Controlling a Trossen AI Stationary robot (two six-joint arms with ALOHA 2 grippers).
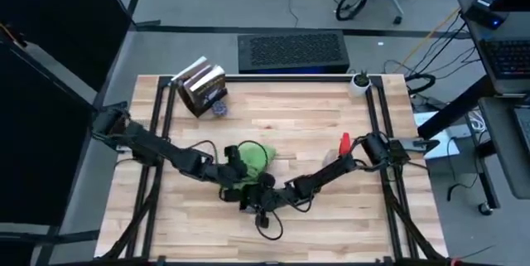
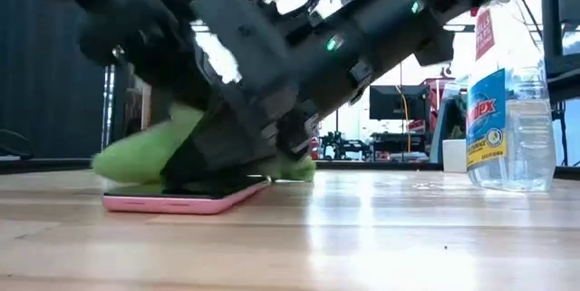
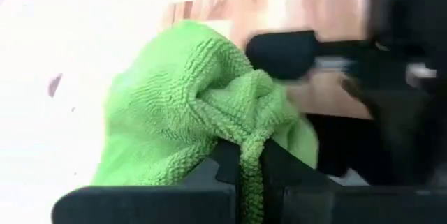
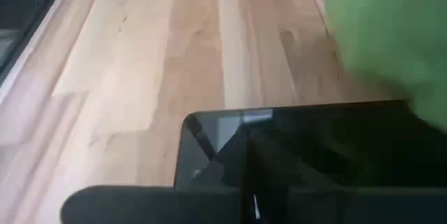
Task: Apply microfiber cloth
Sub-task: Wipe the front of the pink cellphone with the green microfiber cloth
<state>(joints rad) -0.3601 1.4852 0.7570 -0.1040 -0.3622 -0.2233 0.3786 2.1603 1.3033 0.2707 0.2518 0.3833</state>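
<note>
- Pale wooden planks formed the table point(image 1: 331, 117), framed by black rails, with grey floor beyond it at the top of the high view.
- One microfiber cloth point(image 1: 251, 160), bright green and nubby-textured, sat bunched just below the centre of the frame.
- One left gripper point(image 3: 251, 182) pinched a fold of the cloth between its narrowed fingers, the rest of the fabric mounded ahead of them.
- One right gripper point(image 1: 258, 202) lay just below and right of the cloth, held low at a dark-screened, pink-edged phone point(image 2: 181, 200) flat on the wood; whether its fingers were parted could not be told.
- The low view showed the cloth resting atop that phone.
- One clear spray bottle point(image 2: 503, 110) with a red trigger stood at right of centre; one stack of books point(image 1: 201, 88) occupied the upper left.
</note>
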